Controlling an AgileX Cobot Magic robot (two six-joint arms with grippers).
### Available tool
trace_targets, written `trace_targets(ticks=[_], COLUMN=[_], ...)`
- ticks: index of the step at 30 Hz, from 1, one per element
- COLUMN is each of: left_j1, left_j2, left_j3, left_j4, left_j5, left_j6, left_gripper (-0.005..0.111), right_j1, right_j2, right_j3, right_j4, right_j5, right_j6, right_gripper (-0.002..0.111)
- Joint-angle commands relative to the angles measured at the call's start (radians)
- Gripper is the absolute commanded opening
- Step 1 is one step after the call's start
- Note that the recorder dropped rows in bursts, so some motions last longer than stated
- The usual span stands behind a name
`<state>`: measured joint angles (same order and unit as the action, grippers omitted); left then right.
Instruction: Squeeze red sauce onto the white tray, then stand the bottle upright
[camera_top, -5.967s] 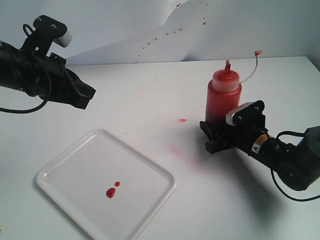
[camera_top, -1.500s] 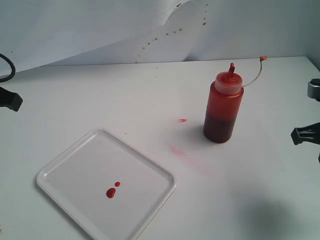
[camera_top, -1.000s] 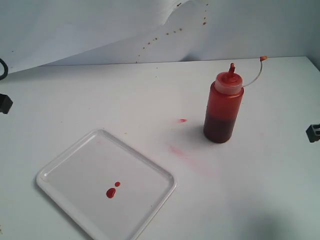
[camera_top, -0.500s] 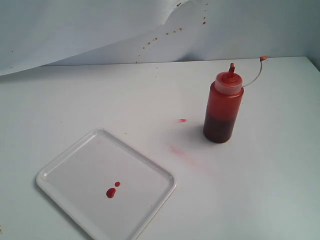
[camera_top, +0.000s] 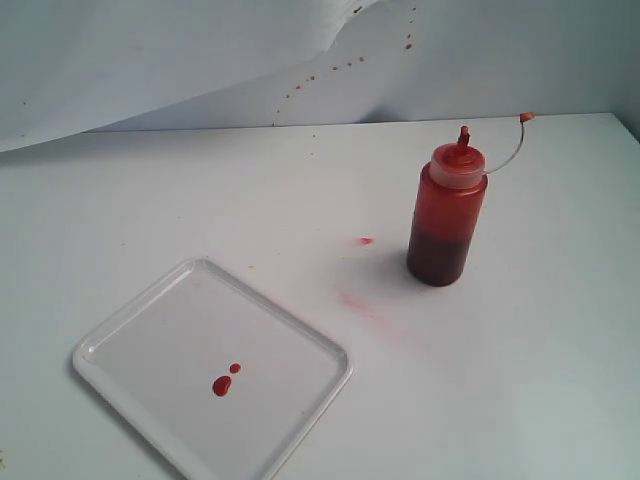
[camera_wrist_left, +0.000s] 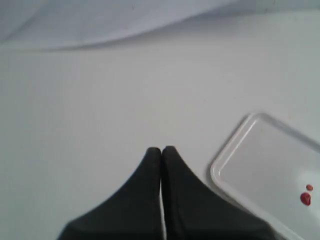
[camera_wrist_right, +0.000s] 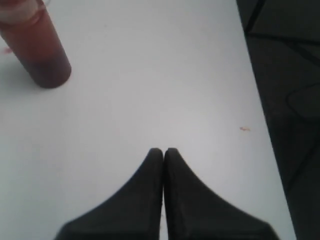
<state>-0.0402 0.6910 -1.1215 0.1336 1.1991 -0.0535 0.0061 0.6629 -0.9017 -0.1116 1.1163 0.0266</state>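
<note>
We see the bottle (camera_top: 447, 215) standing upright on the white table (camera_top: 200, 190), toward the right of the exterior view. Its red nozzle (camera_top: 463, 135) points up and its small tethered cap (camera_top: 527, 117) hangs out to one side on a thin strap. The lower part of the bottle looks darker red than the upper part. The white tray (camera_top: 170, 320) lies flat toward the front left, well apart from the bottle. The red sauce (camera_top: 222, 385) sits on it as two glossy blobs, a larger one with a smaller one just beside it, near the tray's middle. Between tray and bottle we notice faint pinkish smears (camera_top: 358, 300) on the table. In the left wrist view, the left gripper (camera_wrist_left: 161, 150) has its two dark fingers pressed together with nothing between them, over bare table near a corner of the tray. In the right wrist view, the right gripper (camera_wrist_right: 163, 151) is likewise closed tight and empty, well apart from the bottle, with the table's edge and a dark area (camera_wrist_right: 290, 75) beyond it.
</note>
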Motion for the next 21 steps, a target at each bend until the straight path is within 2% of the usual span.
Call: trace_targets(ticks=[1,6,12,17,21], left_j1=[-0.006,-0.006,-0.006,0.000,0.000], left_j2=[-0.220,-0.469,-0.680,-0.691,-0.691], left_j3=[0.004,0.004,0.004,0.010,0.051], left_j4=[0.002,0.000,0.035,0.066,0.055], left_j5=[-0.006,0.015,0.022,0.022,0.022], left_j6=[-0.010,-0.045,-0.051,-0.058,-0.058], left_gripper=[0.000,0.000,0.000,0.000,0.000], right_j1=[-0.004,-0.004,-0.004,-0.004,0.007], right_j2=[-0.182,-0.366,-0.515,-0.655,-0.663], right_j3=[0.004,0.004,0.004,0.004,0.022], right_j4=[-0.029,-0.067,-0.069,-0.069,-0.060], right_j5=[-0.016,0.005,0.012,0.010,-0.007], right_j6=[-0.004,-0.004,-0.004,-0.027,-0.070], right_gripper=[0.000,0.000,0.000,0.000,0.000])
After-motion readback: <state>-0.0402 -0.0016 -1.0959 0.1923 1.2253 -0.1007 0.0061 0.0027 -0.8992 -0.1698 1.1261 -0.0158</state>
